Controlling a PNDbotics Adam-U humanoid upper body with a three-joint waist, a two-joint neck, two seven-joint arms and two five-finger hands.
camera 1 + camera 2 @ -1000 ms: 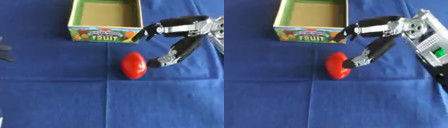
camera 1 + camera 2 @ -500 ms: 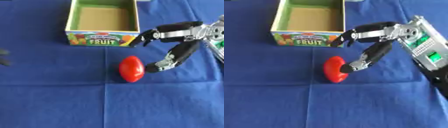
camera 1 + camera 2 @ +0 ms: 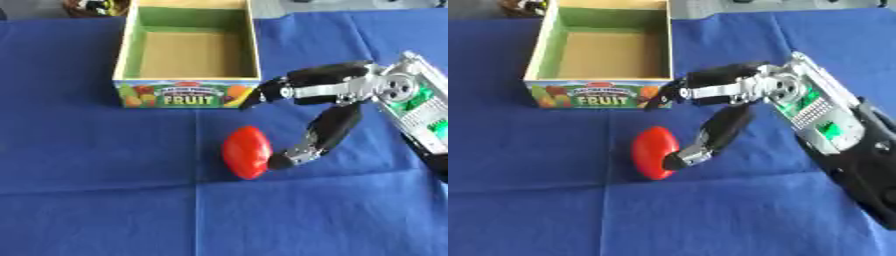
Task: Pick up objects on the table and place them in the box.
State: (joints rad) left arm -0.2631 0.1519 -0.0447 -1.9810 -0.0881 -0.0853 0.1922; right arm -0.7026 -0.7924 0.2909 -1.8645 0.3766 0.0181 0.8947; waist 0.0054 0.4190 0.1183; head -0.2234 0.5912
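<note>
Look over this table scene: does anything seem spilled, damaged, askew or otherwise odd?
Nothing stands out. The fruit box stands upright and empty on the blue cloth; the red object lies intact before it, with the right hand open beside it.

Box [image 3: 189, 95] near tabletop's [image 3: 87, 200] far edge; oval obj [image 3: 245, 152] in front, w/ right hand [image 3: 328, 107] just to its right.

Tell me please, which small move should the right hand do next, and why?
Probably lower, still open, round the red oval fruit. The right hand is open, its thumb tip beside the fruit's right side, other fingers above near the fruit box. The fruit lies on the blue cloth, ungrasped.
</note>
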